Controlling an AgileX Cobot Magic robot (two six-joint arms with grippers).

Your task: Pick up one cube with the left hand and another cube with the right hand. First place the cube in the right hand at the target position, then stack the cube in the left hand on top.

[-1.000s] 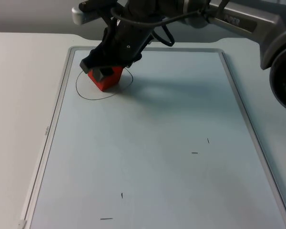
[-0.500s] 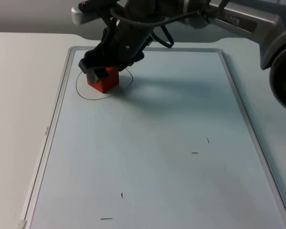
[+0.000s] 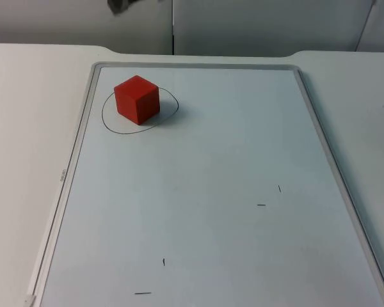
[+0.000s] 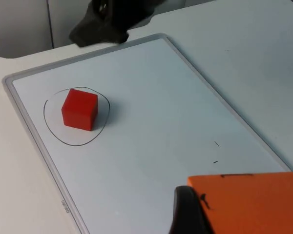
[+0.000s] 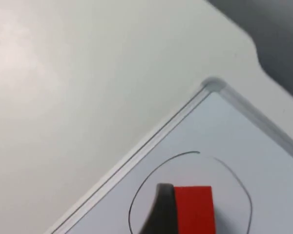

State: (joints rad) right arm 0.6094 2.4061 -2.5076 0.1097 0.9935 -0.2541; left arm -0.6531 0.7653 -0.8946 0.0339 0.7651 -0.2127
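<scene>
Left claw (image 4: 195,214) gripping orange cube (image 4: 254,204)

The left arm's matte black fingertip (image 4: 185,214) is showing a smooth, rounded, soft-edged surface on its jaws. The right arm's fingertip (image 5: 161,209) is looking just as dark, narrowing to a rounded tip. Over the far end of the white bench (image 4: 263,39), the right arm (image 4: 110,19) is appearing as a bulky, angular black mass, its finer details impossible to make out. From the top its dark grey corner (image 3: 118,5) is showing.
</scene>
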